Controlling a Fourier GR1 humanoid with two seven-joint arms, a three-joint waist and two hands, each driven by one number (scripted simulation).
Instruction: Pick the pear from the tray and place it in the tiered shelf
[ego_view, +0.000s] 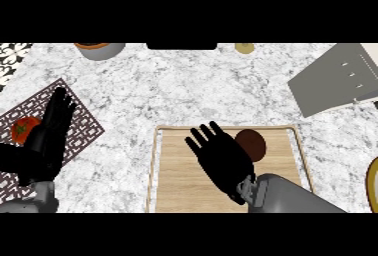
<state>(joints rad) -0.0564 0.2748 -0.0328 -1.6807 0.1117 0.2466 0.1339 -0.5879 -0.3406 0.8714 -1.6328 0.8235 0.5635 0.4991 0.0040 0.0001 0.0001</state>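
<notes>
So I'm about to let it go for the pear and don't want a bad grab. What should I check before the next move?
1. Pear on the tray: ok.
2. Right robot hand open: ok, fingers spread.
3. Right robot hand over the pear: ok, the pear is hidden under it.
4. Pear free of clutter: not ok, a brown round item is beside it on the tray.
5. Shelf in view: ok, upper right.
6. Left robot hand out of the way: ok, resting over the patterned mat.
</notes>
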